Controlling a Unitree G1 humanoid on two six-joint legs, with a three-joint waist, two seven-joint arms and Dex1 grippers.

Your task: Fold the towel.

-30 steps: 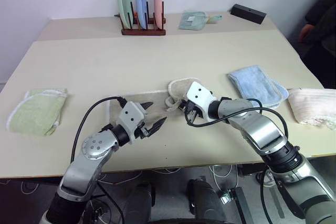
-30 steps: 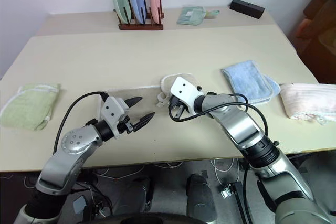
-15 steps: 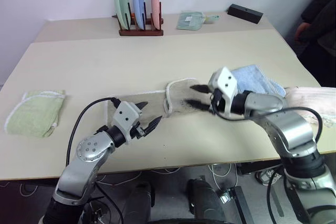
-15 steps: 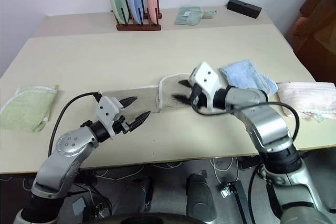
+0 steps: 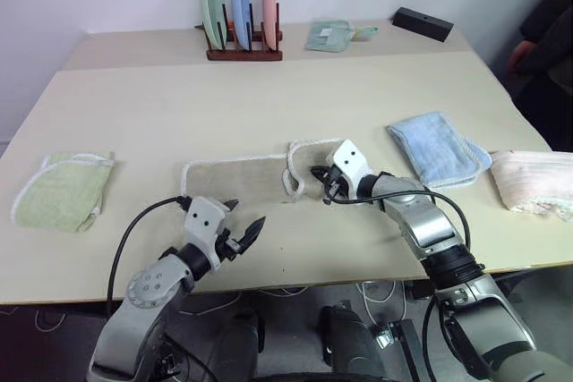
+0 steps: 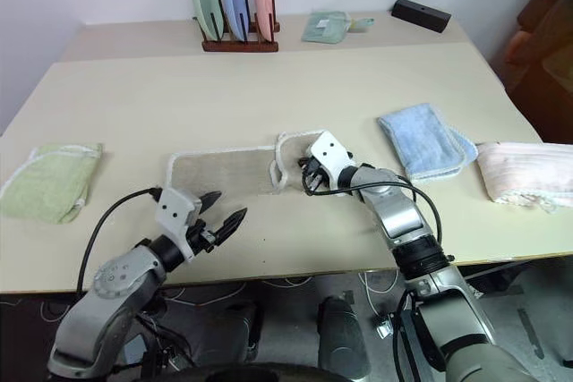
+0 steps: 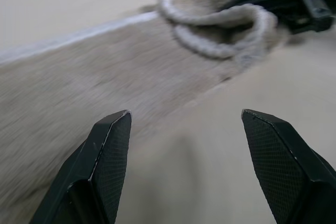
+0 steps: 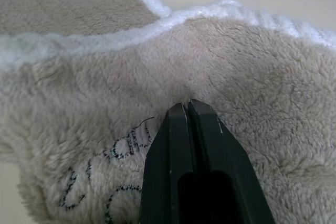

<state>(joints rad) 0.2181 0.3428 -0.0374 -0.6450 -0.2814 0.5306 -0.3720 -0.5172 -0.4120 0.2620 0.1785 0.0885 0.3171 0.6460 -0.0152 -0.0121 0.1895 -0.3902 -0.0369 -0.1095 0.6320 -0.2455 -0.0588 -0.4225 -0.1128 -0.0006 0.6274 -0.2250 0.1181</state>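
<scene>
Big cream table against a pale wall, with a second table butted behind it carrying a plate rack, a small green dustpan and a black box. The beige towel lies mid-table near the front, its right end bunched up. The right gripper has its fingers pressed together, tips against that bunched end. The left gripper hangs spread wide just in front of the towel. Light green cloth at far left, blue cloth and pinkish towel on the right.
</scene>
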